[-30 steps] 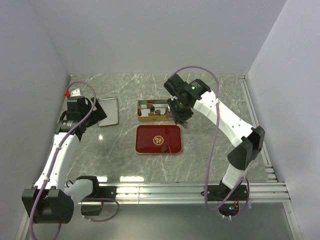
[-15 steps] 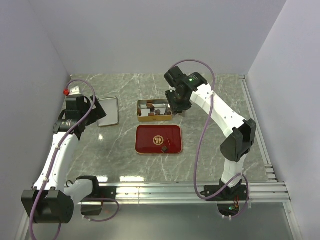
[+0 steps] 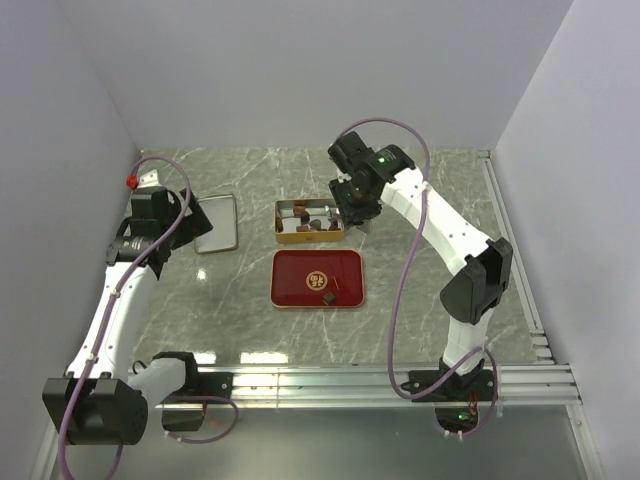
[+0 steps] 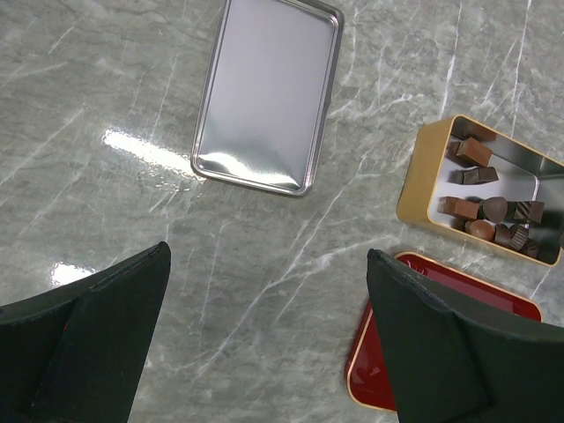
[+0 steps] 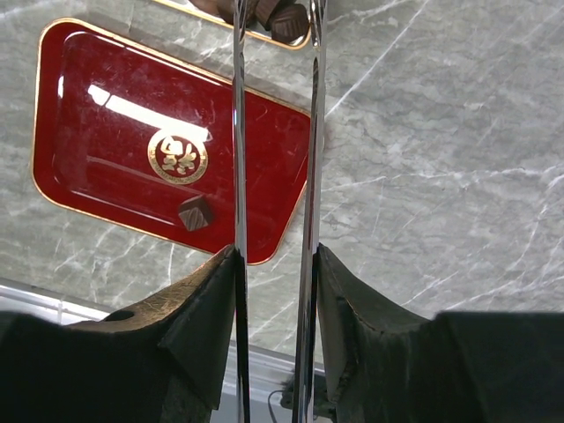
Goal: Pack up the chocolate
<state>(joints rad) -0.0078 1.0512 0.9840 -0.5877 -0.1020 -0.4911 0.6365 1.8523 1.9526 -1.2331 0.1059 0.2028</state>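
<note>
The marble table [image 3: 440,200] carries a red tray [image 3: 300,270] at its middle, a silver lid [image 4: 264,97] toward the left edge and a gold tin [image 4: 423,189] beyond the tray. The left claw [image 4: 264,335] hangs released; the right claw [image 5: 276,256] clenches metal tongs [image 5: 239,141]. Most chocolates [image 4: 480,207] sit in the tin; one piece [image 5: 196,212] lies on the tray.

No readable words, numbers or brand names anywhere. Only mark: a round gold emblem [image 5: 181,157] printed at the centre of the red tray [image 5: 88,167], mid-scene. Its figures are too small to make out.
</note>
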